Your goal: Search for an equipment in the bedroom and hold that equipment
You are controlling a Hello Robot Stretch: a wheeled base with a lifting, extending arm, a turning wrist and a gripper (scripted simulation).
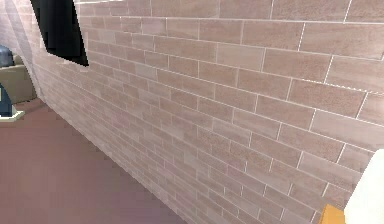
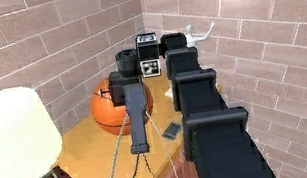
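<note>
An orange ball (image 2: 107, 106) with dark seams, like a basketball, rests on a wooden tabletop (image 2: 80, 149) in a brick corner in the arm side view. The dark arm (image 2: 205, 110) reaches up from the bottom edge to two white marked squares (image 2: 148, 53). Left of them is the gripper (image 2: 139, 140); its dark body lies against the ball and its long grey part points down over the tabletop. Because the ball lies right behind the gripper on the table, I cannot tell whether it holds anything.
A lamp with a white shade (image 2: 7, 139) and dark red base stands on the table's near left. A small dark phone-like slab (image 2: 171, 130) lies by the arm. In the forward view, a brick wall (image 1: 230, 110) runs close along the right, with a black panel (image 1: 62, 30) hung on it.
</note>
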